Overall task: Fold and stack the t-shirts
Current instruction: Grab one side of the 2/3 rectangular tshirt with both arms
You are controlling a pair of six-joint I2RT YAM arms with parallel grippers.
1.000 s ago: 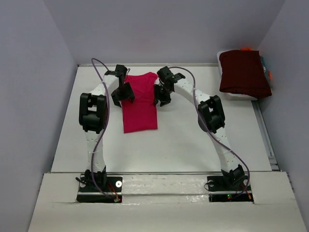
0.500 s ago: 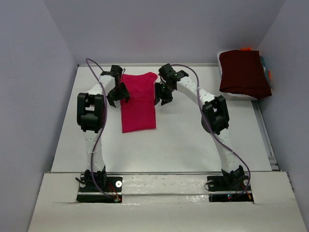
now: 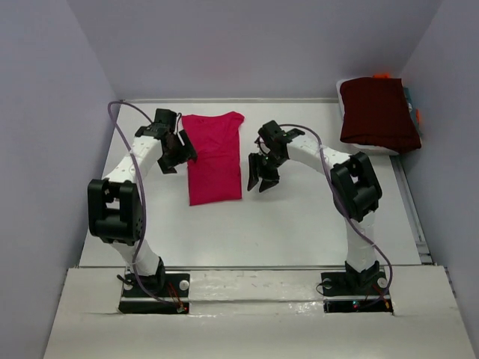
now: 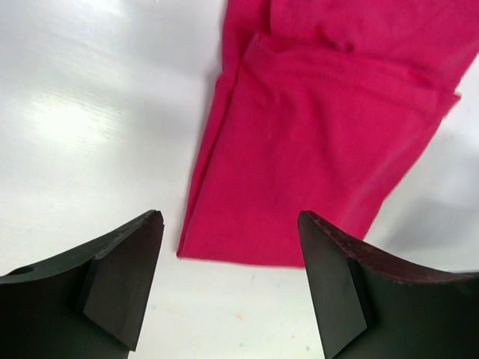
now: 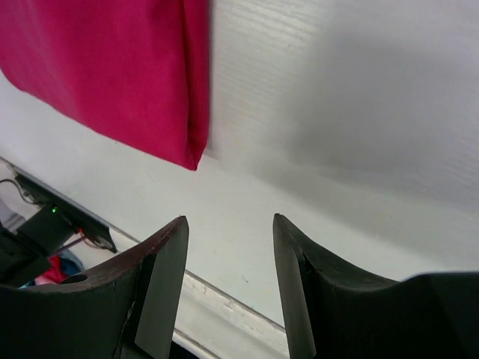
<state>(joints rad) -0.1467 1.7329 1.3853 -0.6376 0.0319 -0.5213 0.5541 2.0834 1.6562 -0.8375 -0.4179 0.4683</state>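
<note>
A crimson-pink t-shirt (image 3: 215, 158) lies flat on the white table, folded lengthwise into a narrow strip, with one sleeve sticking out at its far right. It also shows in the left wrist view (image 4: 314, 142) and the right wrist view (image 5: 112, 67). My left gripper (image 3: 174, 155) hangs open just left of the strip, nothing between its fingers (image 4: 123, 273). On the strip's right side my right gripper (image 3: 262, 176) is open and empty too, above bare table. A dark maroon folded t-shirt (image 3: 378, 112) rests at the back right.
The maroon garment sits on a white bin (image 3: 373, 148) against the right wall, with orange and teal items peeking out behind it. Grey walls (image 3: 45, 149) enclose the table on three sides. The arm bases (image 3: 153, 288) stand at the near edge.
Both grippers have drawn away from the pink t-shirt: the left moved outward to the left, the right came nearer and right. Both opened a little wider. The shirt stays folded and flat.
</note>
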